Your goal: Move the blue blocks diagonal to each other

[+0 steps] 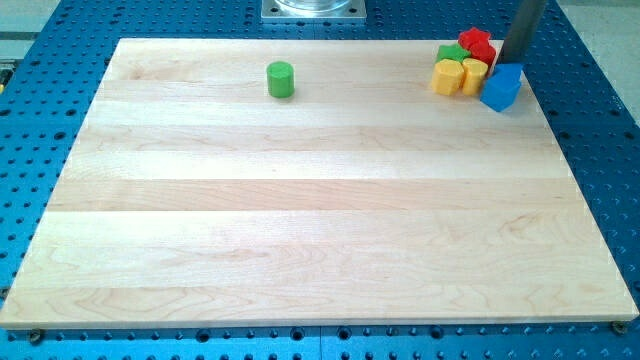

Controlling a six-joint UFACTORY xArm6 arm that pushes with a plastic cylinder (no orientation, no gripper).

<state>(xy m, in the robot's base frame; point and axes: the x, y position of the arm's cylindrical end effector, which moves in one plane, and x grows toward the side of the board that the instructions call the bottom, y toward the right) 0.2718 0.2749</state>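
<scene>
A blue cube [502, 87] sits near the board's top right corner, at the right end of a tight cluster. I see another blue block close to it. My tip [510, 62] stands just above the blue cube in the view, touching or almost touching its far edge. The dark rod rises from there out of the view's top. To the left of the blue cube are two yellow blocks [459, 76]. Behind them are two red blocks [477, 45] and a green block [449, 52].
A green cylinder [280, 78] stands alone on the wooden board [320, 220], toward the top left. A blue perforated table surrounds the board. A metal base plate [314, 9] is at the view's top centre.
</scene>
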